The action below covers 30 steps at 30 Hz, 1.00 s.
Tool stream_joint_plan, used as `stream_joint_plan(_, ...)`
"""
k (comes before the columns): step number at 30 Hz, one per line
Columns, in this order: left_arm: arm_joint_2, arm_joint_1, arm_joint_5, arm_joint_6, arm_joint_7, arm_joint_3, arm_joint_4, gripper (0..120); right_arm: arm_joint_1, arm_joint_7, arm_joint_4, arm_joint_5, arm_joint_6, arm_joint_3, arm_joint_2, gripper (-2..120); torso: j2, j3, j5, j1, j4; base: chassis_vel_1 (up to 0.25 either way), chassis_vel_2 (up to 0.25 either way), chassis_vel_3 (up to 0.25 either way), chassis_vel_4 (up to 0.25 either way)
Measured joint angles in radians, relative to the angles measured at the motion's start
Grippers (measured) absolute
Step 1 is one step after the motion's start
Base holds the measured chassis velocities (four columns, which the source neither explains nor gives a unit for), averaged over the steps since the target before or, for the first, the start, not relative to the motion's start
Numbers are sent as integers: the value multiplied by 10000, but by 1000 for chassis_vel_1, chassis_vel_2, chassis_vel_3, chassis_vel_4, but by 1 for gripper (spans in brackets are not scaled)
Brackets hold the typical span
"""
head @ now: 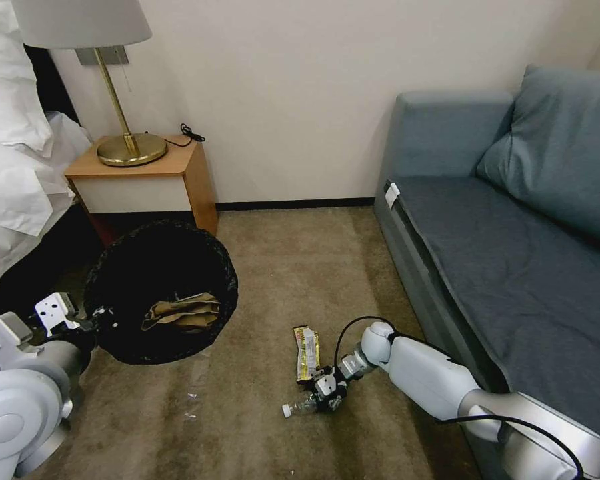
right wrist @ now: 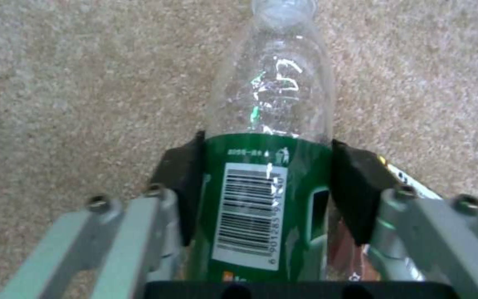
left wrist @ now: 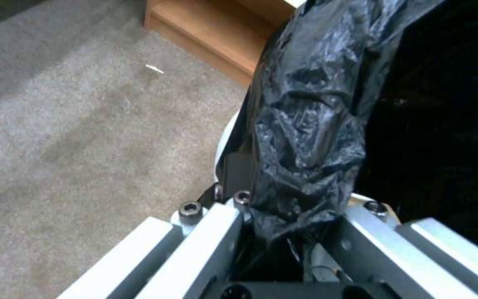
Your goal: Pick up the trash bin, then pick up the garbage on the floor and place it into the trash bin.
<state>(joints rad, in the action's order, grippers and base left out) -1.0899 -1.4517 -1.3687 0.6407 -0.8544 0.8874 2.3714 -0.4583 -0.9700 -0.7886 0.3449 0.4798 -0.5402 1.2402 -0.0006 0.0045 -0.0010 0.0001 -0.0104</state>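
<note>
The trash bin (head: 123,257), its black liner (left wrist: 311,124) over the rim, hangs tilted above the carpet with its mouth facing me. My left gripper (head: 90,320) (left wrist: 283,216) is shut on its rim. A tan paper bag (head: 183,312) lies inside. Down on the floor, my right gripper (head: 327,393) (right wrist: 267,187) is closing on a clear bottle (head: 300,405) (right wrist: 267,166); the black pads (right wrist: 355,187) press both sides of its green label. The bottle lies on its side, cap pointing away from the gripper. A yellow-brown snack wrapper (head: 307,352) (right wrist: 410,182) lies right beside it.
A wooden nightstand (head: 147,177) with a brass lamp (head: 123,143) stands at the wall behind the bin. The white bed (head: 13,167) is on the left. A grey-blue sofa (head: 513,253) runs along the right, close to my right arm. Open carpet lies between them.
</note>
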Motion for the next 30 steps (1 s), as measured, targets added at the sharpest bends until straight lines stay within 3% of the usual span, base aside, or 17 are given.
stream_joint_plan(6, 37, -8, 27, -22, 15, -5, 10, 1, -73, -86, -237, -212, -49, 188, -217, 22, 0, 1, 0, 0, 0, 0, 0, 0, 0)
stream_joint_plan(9, 58, -39, 29, -24, 17, -1, 10, 1, -55, -188, -516, -525, -29, 471, -436, 17, 0, 1, 2, 0, 0, 0, 0, 0, 0)
stream_joint_plan(16, 113, -30, 32, -37, 16, 16, 3, 1, 267, 372, -1170, -2652, 135, 1168, -1409, 17, 0, 1, 3, -1, 0, 0, 0, 0, 0)
stream_joint_plan(18, 111, -58, 63, -41, 41, 22, 13, 1, 565, 931, -1487, -4328, -141, 1686, -2029, 17, 0, 0, 0, 0, -1, 0, 0, 0, 0)
stream_joint_plan(28, 104, -64, 129, -71, 57, 45, 13, 1, 284, 2076, -2186, -6270, -705, 3507, -2974, 17, 0, 1, 8, 0, -4, 0, 0, 0, 0)
stream_joint_plan(30, 93, -70, 193, -72, 75, 5, -12, 1, 214, 2495, -3087, -7850, -1243, 4290, -3279, 17, 0, 0, 0, 0, -5, 0, 0, 0, 0)
